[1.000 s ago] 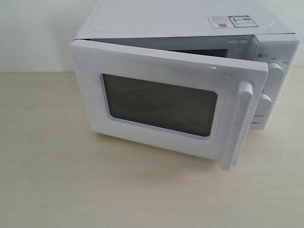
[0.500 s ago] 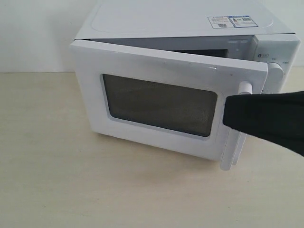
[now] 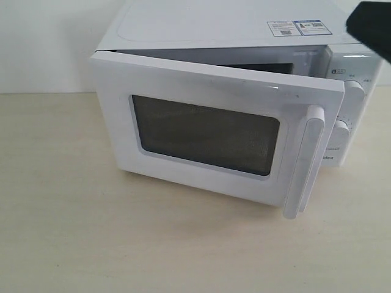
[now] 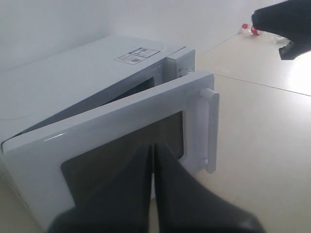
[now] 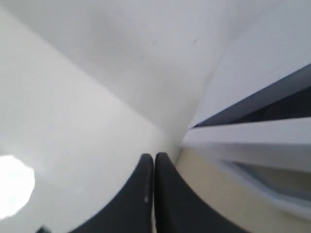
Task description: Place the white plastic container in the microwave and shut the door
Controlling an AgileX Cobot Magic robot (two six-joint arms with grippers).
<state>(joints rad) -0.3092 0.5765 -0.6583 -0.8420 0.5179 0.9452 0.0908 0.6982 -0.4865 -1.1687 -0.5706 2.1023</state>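
The left gripper point(image 4: 152, 146) has its two dark fingers pressed flat together with nothing between them; it points toward the door's dark window point(image 4: 121, 155) from the near side and stands apart from it. The right gripper point(image 5: 153, 158) is likewise clamped shut and empty, beside a plain white surface. A dark part of the right arm point(image 3: 371, 25) shows above the far right corner of the microwave point(image 3: 201, 24).

The white microwave stands toward the far side of a pale beige table point(image 3: 61, 232), with stickers point(image 3: 296, 27) on its top. The door point(image 3: 183, 82) is hinged at the left and hangs ajar, its right edge with the vertical white handle point(image 3: 305, 159) swung toward the near side. Two round dials point(image 3: 354, 94) sit at the right, partly behind the door. The inside is hidden by the door.
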